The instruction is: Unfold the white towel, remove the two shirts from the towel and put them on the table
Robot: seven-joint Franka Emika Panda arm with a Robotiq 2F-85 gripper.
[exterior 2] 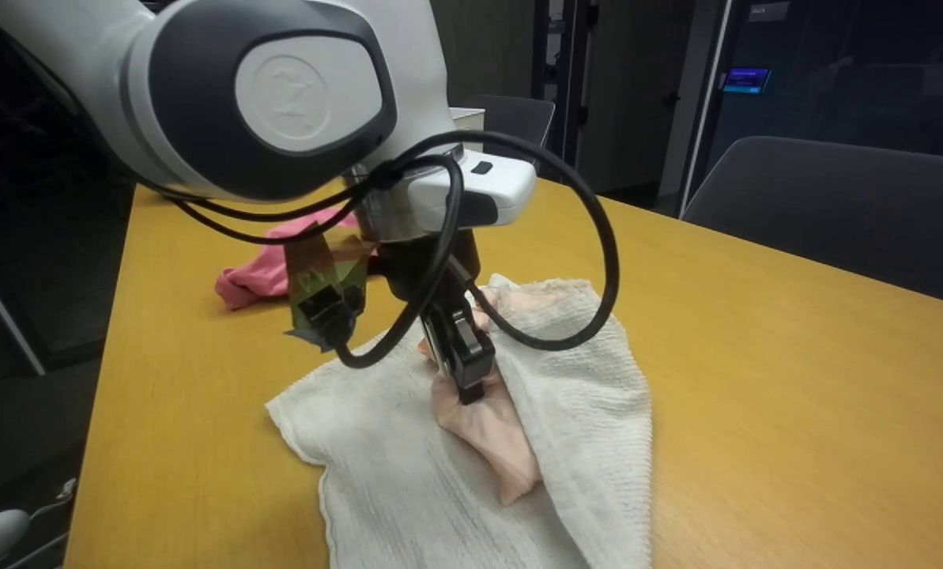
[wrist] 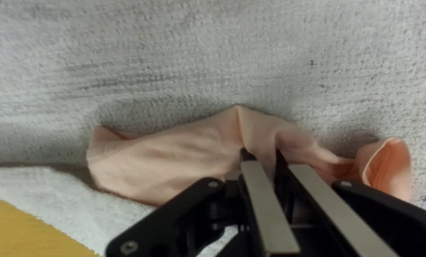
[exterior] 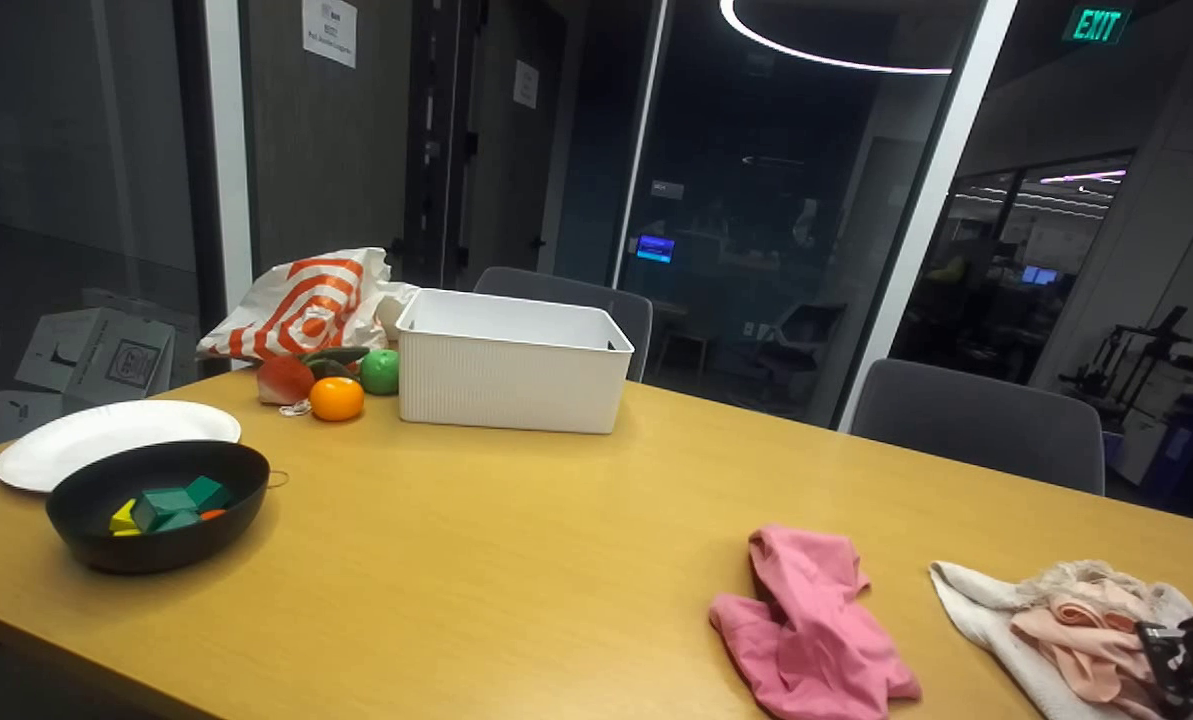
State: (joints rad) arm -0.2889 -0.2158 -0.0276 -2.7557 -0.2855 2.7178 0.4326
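Note:
The white towel [exterior 2: 408, 466] lies spread on the table [exterior 2: 763, 379], with one side folded over the right part in an exterior view. On it rests the crumpled peach-pink shirt [exterior 2: 491, 438], its far part partly tucked under that fold. My gripper [wrist: 264, 157] points down into this shirt, and a raised pleat of it is between the fingertips, but the jaws are still part open. The rose-pink shirt [exterior: 816, 630] lies bunched on bare table, apart from the towel; in an exterior view the arm partly hides it.
Farther along the table stand a white box [exterior: 511, 385], a black bowl [exterior: 156, 550] of colored blocks, and a white plate [exterior: 76, 440]. Toy fruit, including an orange [exterior: 336, 399], sits by a white-and-red bag [exterior: 306, 305]. Chairs [exterior: 976, 425] line the far edge.

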